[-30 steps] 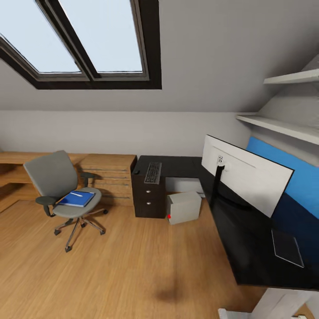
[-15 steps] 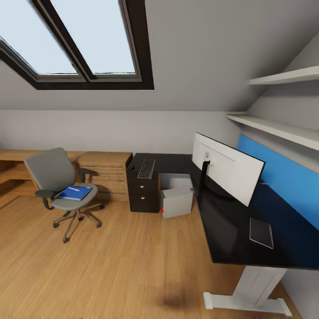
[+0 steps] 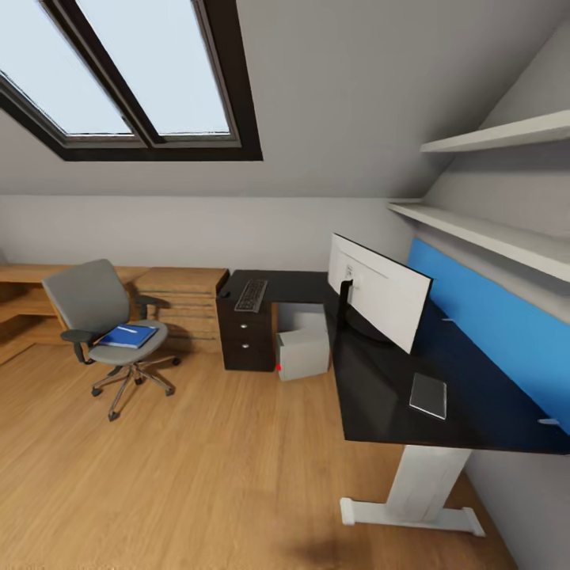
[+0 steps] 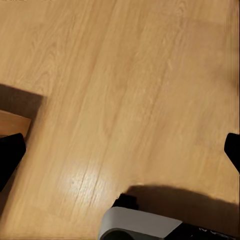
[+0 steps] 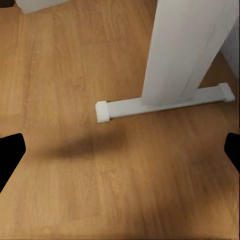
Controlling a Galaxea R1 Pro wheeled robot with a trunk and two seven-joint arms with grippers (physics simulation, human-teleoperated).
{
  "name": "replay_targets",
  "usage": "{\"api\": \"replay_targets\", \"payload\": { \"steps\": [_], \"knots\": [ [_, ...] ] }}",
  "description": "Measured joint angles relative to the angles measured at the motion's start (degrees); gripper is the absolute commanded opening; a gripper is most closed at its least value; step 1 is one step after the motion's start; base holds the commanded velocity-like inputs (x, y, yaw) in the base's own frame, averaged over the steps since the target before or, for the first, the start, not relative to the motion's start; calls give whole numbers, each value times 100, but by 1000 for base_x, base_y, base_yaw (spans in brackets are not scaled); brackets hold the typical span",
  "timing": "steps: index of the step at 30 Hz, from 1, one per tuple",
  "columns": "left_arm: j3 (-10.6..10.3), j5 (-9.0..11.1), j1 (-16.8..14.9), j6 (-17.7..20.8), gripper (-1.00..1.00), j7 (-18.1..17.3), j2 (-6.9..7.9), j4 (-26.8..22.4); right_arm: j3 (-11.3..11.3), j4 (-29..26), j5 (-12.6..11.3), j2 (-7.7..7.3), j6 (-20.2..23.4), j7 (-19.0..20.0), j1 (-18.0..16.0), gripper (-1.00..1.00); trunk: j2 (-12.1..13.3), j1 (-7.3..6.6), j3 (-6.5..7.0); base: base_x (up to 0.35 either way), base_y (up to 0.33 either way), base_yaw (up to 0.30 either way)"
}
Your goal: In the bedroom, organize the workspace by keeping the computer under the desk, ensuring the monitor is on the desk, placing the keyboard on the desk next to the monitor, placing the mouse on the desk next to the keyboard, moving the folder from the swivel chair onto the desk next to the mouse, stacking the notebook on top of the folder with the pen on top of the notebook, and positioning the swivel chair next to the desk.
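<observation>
The grey swivel chair (image 3: 95, 305) stands on the floor at the left, apart from the desk, with the blue folder (image 3: 127, 336) on its seat and a thin whitish pen (image 3: 127, 329) lying on the folder. On the black L-shaped desk (image 3: 372, 388) the monitor (image 3: 378, 290) stands with its white back toward me. The keyboard (image 3: 251, 295) lies on the far wing above the drawers, the small black mouse (image 3: 224, 294) just left of it. The dark grey notebook (image 3: 428, 395) lies near the desk's front. The computer (image 3: 303, 349) stands under the desk. My left gripper (image 4: 120, 152) and right gripper (image 5: 120, 150) hang open over the floor.
A light wooden dresser (image 3: 180, 294) stands between chair and desk drawers (image 3: 247, 342). The desk's white leg (image 5: 185, 50) and foot (image 5: 160, 105) are close to my right gripper. Two wall shelves (image 3: 491, 229) run above the desk. My base (image 4: 145, 225) shows below the left gripper.
The whole head view has shifted: the camera has backed away, so desk and chair look smaller and the desk's white leg and foot have come into view. No object has moved.
</observation>
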Motion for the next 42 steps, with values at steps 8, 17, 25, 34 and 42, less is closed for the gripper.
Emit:
{"api": "replay_targets", "payload": {
  "steps": [8, 17, 25, 34, 42],
  "knots": [
    [146, 223, 0, 131, 100, 1, 116, -918, -72, -173, -90, -344, 7, -39, -4, 100, -1, -2, 0, -80, -81, 0],
    [577, 379, 2, 2289, 100, -6, 281, -3716, -315, -2310, -582, -806, 951, -389, -4, 100, 2, -2, -2, -6, -6, 0],
    [1139, 292, -1, 3241, 100, -36, 321, -5284, -428, -4463, -566, -1188, 4766, -990, -1203, 100, 1, -2, 1, 0, 0, 0],
    [1152, -96, 0, 3258, 100, -18, 366, -5162, -451, -2665, -528, -1171, 4422, -966, -2198, 100, 0, -5, 0, 93, -11, 0],
    [1096, -262, 0, 3256, 100, -3, 355, -5147, -428, -2301, -485, -1174, 3829, -974, -2346, 100, -1, -6, 0, 286, -112, 0]
  ]
}}
